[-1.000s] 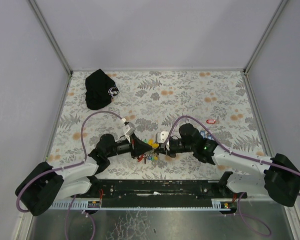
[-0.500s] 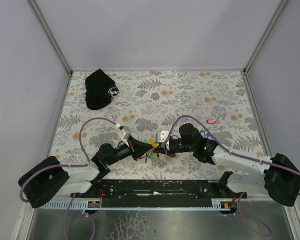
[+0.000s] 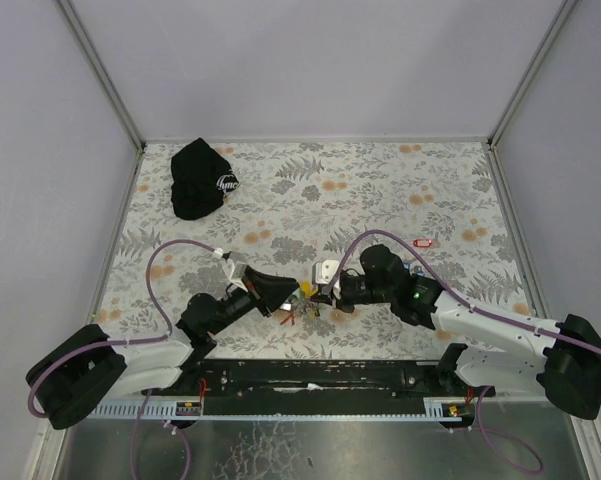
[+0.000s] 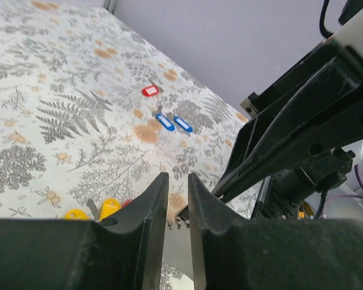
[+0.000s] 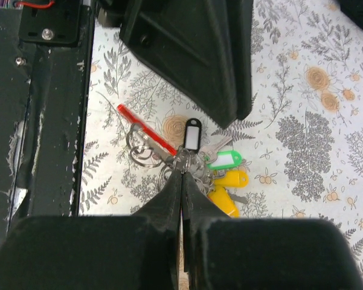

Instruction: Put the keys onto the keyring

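Red plastic and thin wire are marking out the keyring [image 5: 142,148], which is hanging in the air above the table. Its red bar [image 5: 146,130] is running slantwise from the ring toward the near-left corner. The right gripper [image 5: 182,164] is pinching the ring with its jaws closed tight, apparently steadying it for threading. Keys [image 5: 228,179] are fanning out from that pinch: the black tag [image 5: 193,133] is pointing lengthwise at the left gripper [image 5: 193,60], the green tag [image 5: 224,160] toward the far edge. The left gripper's jaws are standing a narrow gap apart, clamping nothing visible, seemingly readying for another key. Two blue keys [image 4: 173,123] and a lone red tag [image 4: 150,90] are lying well apart from the bunch, toward the right edge. A black cap [image 3: 200,178] is sitting near the far-left corner.
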### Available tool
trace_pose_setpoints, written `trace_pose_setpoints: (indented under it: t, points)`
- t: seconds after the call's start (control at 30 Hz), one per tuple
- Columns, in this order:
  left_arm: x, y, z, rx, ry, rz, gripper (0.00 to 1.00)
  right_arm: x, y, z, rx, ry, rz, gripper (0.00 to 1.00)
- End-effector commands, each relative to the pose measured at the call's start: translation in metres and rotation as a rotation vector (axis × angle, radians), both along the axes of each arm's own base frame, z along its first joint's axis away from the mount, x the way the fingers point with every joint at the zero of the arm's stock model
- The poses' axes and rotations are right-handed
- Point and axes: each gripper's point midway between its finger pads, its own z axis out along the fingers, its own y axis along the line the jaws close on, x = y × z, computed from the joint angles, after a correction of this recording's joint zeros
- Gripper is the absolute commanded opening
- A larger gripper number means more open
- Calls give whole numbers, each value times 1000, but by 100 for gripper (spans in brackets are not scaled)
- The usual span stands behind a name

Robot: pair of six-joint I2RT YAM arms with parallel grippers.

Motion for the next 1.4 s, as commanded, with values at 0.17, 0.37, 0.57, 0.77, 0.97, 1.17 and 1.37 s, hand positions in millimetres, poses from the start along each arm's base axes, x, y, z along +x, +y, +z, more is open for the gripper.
trace_pose_setpoints:
  t: [0.17, 0.37, 0.57, 0.77, 0.97, 1.17, 1.37]
  points:
    - [8, 11, 12, 49, -73, 66, 28, 10, 6, 29, -58, -85, 30, 0]
    - [-3, -2, 5, 186, -111, -87, 34, 14, 4, 27, -112, -113, 44, 0]
    - [-6, -8, 1, 249, -154, -238, 36, 14, 1, 24, -119, -147, 62, 0]
    - [-13, -18, -5, 292, -197, -358, 32, 13, 0, 21, -129, -147, 68, 0]
    - [-19, -26, -14, 310, -191, -457, 26, 12, 0, 20, -130, -145, 75, 0]
    - [-19, -30, -15, 313, -186, -483, 25, 11, 2, 19, -128, -142, 85, 0]
    - [-19, -34, -17, 313, -181, -512, 22, 11, 2, 19, -128, -137, 89, 0]
